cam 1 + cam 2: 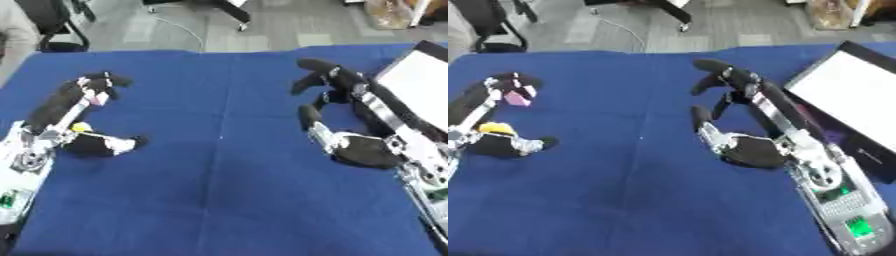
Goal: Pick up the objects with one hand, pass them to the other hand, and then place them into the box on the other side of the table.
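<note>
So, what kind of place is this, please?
Probably an office or lab: a table with a blue cloth stands on a grey floor, with a black chair and a loose cable behind it.

Blue tablecloth [219,175]; black-and-silver hands; white box [846,95] black-rimmed; pink object [516,99]; yellow object [493,128]

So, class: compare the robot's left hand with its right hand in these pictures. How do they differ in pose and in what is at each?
The left hand is by the blue cloth's left edge; the right hand is right of the middle, beside the white box.
The left hand has a small pink thing at its fingers and a yellow thing near its palm; the right hand holds nothing.
Both are black and silver, fingers spread, held above the cloth.
</note>
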Controlling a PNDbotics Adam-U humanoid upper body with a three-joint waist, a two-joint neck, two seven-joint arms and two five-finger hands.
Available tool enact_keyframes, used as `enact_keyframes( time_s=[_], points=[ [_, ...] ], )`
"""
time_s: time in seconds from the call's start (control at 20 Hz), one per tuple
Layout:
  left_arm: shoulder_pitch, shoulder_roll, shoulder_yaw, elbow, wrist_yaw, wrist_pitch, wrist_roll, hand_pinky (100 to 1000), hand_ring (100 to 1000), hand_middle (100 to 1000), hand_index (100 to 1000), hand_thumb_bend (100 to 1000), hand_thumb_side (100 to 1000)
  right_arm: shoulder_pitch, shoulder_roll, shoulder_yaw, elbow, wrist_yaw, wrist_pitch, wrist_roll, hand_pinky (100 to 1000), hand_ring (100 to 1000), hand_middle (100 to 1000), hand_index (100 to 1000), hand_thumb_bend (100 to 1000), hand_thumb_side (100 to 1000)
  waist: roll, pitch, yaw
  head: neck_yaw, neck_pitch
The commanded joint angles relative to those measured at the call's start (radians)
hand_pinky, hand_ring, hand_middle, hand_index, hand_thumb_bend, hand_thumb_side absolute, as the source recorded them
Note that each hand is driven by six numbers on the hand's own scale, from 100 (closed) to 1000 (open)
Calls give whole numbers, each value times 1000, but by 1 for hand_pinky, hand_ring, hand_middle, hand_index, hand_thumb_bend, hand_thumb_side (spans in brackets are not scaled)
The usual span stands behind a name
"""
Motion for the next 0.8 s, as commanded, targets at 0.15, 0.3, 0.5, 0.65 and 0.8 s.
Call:
enact_keyframes(
  time_s=[0.15, 0.3, 0.5, 0.65, 0.8],
  points=[
    [-19, 156, 23, 95, -79, 33, -77, 766, 651, 734, 848, 575, 368, -13, -7, -1, -21, 5, 2, -2, 500, 807, 667, 934, 100, 516, 0, -22, -6, 1, -3],
    [-41, 234, 32, 170, -126, 31, -124, 764, 654, 734, 847, 567, 339, -15, 0, -1, -21, 4, 1, -2, 500, 807, 667, 934, 100, 517, -6, -20, -13, 5, -3],
    [-62, 330, 52, 255, -183, -18, -184, 770, 664, 741, 853, 564, 305, -18, 10, 0, -21, 4, 1, -3, 501, 807, 667, 934, 100, 516, -12, -18, -22, 10, -3],
    [-71, 360, 63, 303, -197, -51, -229, 780, 670, 747, 859, 557, 298, -19, 14, 0, -21, 4, 0, -4, 501, 807, 667, 934, 100, 516, -13, -17, -26, 10, -3],
    [-84, 350, 62, 329, -194, -66, -278, 780, 668, 746, 856, 550, 292, -19, 15, 1, -21, 5, 0, -4, 501, 807, 668, 934, 100, 517, -14, -17, -27, 7, -3]
  ],
)
